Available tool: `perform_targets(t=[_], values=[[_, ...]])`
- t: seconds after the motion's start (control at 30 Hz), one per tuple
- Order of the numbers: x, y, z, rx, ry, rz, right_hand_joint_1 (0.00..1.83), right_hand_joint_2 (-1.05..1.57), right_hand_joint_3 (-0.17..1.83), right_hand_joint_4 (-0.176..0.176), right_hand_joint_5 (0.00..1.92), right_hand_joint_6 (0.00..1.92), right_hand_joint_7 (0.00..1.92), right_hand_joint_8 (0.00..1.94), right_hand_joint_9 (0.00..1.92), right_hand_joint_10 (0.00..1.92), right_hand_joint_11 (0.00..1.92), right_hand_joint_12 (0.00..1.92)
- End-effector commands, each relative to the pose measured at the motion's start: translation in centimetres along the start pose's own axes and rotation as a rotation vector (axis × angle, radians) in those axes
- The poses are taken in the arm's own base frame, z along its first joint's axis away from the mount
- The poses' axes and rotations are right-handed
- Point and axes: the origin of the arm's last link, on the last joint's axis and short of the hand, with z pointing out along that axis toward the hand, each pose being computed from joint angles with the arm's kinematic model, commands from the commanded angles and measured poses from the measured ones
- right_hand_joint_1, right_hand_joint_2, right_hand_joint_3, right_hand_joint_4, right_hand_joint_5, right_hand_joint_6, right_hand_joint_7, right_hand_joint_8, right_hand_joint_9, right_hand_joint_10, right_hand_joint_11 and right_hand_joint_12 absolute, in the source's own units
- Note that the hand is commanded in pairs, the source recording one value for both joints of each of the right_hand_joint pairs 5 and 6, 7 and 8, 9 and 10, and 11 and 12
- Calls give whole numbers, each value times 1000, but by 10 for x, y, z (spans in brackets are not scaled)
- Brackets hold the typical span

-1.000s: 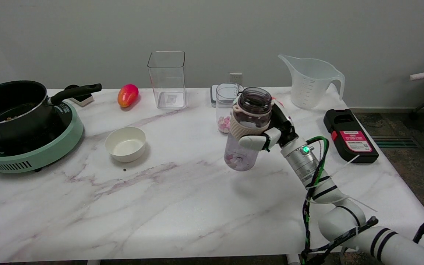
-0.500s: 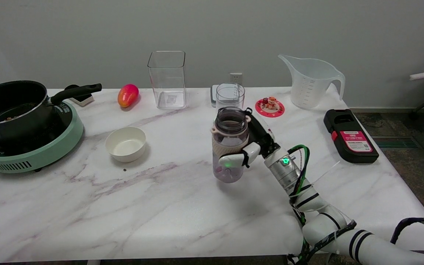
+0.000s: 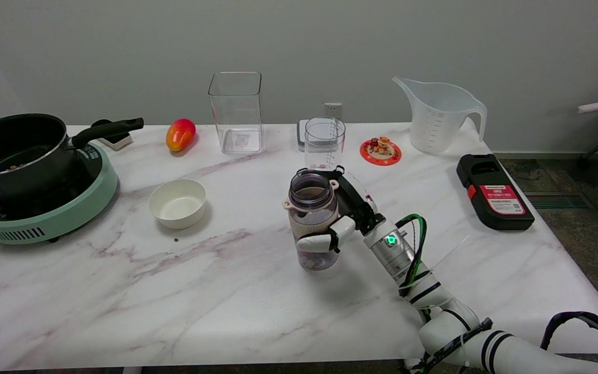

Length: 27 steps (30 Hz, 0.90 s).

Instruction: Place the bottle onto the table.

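The bottle point(image 3: 311, 205) is a clear, purple-tinted plastic one with a beige sleeve and an open mouth, holding a few pink pieces at its bottom. It stands upright near the middle of the white marble table point(image 3: 226, 291); I cannot tell whether its base touches the table. My right hand point(image 3: 341, 223) grips it from the right side, with the thumb wrapped across its front and the other fingers hidden behind it. The right arm reaches in from the lower right.
A white bowl point(image 3: 177, 202) sits left of the bottle. Behind it stand a small clear cup point(image 3: 324, 143), a tall clear container point(image 3: 235, 111), a mango point(image 3: 180, 134), a red coaster point(image 3: 380, 150) and a measuring jug point(image 3: 439, 114). A pot on a green cooker point(image 3: 29, 171) is far left, a black device point(image 3: 493, 191) right.
My right hand has carried the bottle down, leftward and toward the near side, from in front of the small clear cup to low over the middle of the table.
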Motion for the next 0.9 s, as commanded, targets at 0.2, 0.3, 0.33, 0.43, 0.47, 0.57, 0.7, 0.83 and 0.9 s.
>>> perform_targets(t=[0.2, 0.3, 0.33, 0.43, 0.47, 0.57, 0.7, 0.83, 0.9], values=[[0, 5, -2, 21, 3, -49, 1292, 343, 829, 0, 910, 910, 1338, 1338, 1142, 1142, 961, 961], [2, 6, -3, 17, 6, -48, 1322, 114, 1115, 0, 852, 852, 1222, 1222, 858, 858, 836, 836], [3, 6, -4, 17, 9, -47, 1336, -10, 1277, 0, 824, 824, 1154, 1154, 719, 719, 767, 767], [5, 6, -4, 18, 14, -49, 1341, -220, 1396, 0, 674, 674, 1007, 1007, 617, 617, 709, 709], [6, 6, -4, 17, 14, -51, 1332, -321, 1439, 0, 618, 618, 950, 950, 598, 598, 699, 699], [8, 7, -5, 12, 14, -55, 1297, -639, 1572, 0, 430, 430, 701, 701, 563, 563, 679, 679], [12, 7, -7, 8, 15, -62, 1274, -746, 1430, 0, 277, 277, 583, 583, 534, 534, 649, 649], [13, 7, -8, 7, 16, -62, 1254, -799, 1285, 0, 182, 182, 506, 506, 488, 488, 611, 611], [15, 7, -10, 3, 18, -65, 1246, -837, 1308, 0, 123, 123, 463, 463, 453, 453, 593, 593]])
